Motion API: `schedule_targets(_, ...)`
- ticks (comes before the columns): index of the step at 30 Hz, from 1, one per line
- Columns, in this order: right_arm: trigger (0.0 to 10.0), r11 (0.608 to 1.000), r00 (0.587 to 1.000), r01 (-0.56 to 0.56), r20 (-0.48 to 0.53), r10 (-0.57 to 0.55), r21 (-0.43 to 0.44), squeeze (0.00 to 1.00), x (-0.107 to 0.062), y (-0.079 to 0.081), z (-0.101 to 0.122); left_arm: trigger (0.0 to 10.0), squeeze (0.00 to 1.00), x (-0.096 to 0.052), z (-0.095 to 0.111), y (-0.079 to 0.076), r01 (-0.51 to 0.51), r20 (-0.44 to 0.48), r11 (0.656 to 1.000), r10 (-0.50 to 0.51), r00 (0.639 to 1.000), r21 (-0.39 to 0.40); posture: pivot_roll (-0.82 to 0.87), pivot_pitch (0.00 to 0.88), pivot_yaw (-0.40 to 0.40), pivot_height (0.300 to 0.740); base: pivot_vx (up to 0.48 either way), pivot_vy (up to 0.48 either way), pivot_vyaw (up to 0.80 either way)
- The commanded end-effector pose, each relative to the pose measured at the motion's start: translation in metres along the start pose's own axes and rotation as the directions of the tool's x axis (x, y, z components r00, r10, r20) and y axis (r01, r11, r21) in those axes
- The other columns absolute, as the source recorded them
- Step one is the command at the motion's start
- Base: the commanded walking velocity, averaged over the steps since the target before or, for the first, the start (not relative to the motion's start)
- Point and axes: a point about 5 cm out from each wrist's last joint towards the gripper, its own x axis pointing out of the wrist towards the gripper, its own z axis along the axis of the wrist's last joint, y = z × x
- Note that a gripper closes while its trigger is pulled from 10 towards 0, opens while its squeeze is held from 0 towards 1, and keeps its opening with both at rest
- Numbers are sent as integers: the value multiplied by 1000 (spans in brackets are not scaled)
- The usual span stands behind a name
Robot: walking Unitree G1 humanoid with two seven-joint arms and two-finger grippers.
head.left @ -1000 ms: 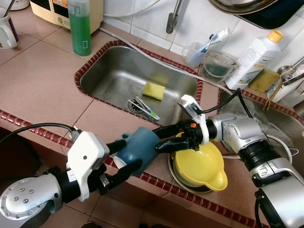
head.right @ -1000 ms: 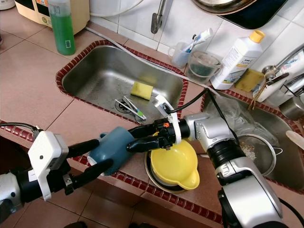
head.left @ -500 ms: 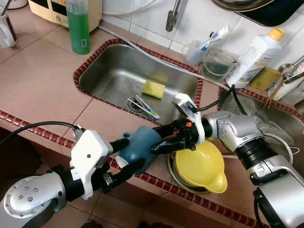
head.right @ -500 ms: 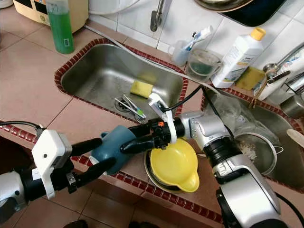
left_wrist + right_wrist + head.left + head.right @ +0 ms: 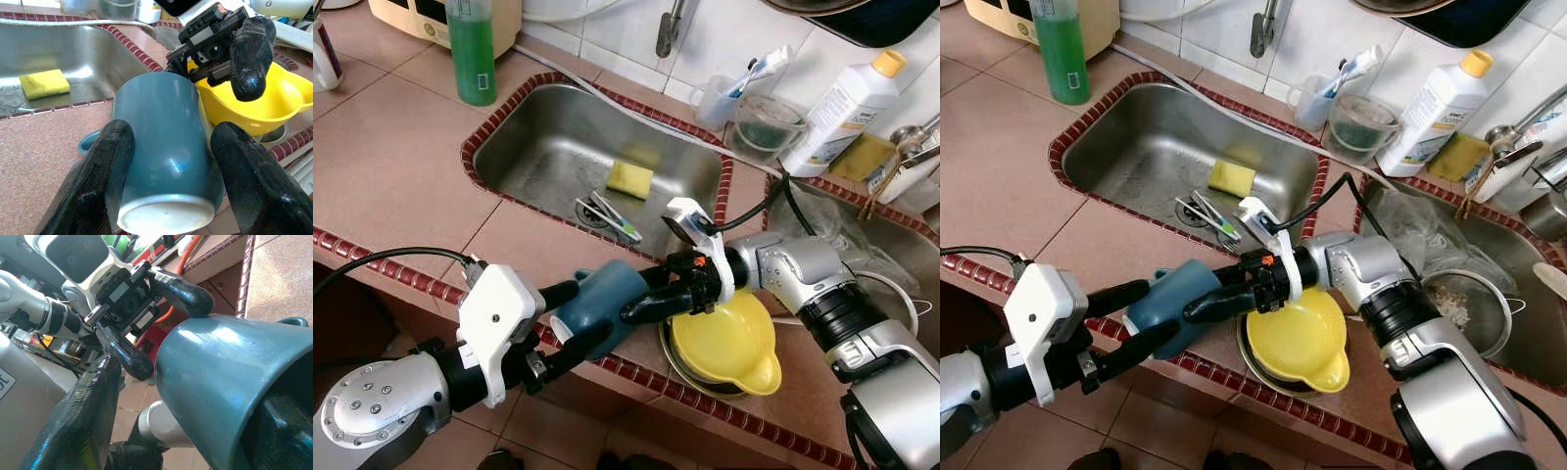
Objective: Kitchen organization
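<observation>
A glossy teal ceramic mug (image 5: 599, 304) lies sideways at the counter edge, nine o'clock of the yellow plastic bowl (image 5: 729, 343). Left gripper (image 5: 570, 318) and right gripper (image 5: 646, 294) both clasp it.

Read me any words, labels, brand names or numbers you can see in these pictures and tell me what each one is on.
No text can be read.
White bottle: the label print is too small and blurred.
Green bottle: a small label, unreadable.
Cream appliance at the back: orange and dark markings, blurred.
Blue mug gripped by the left gripper and the right gripper: no print visible.
</observation>
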Motion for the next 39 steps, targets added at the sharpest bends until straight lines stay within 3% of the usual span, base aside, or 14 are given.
schedule_targets(1, 0, 1000, 1000, 13, -6, -13, -11, 0, -8, 2, 2, 10000, 0, 0, 0, -6, 20, -2, 1000, -20, 1000, -6, 40, 229, -263, 740, 0, 0, 0)
schedule_targets(39, 0, 999, 1000, 8, -5, -9, -31, 0, -9, 3, 9, 10000, 0, 3, 3, -5, 2, 17, 1000, -2, 1000, 1, 44, 220, -274, 740, 0, 0, 0)
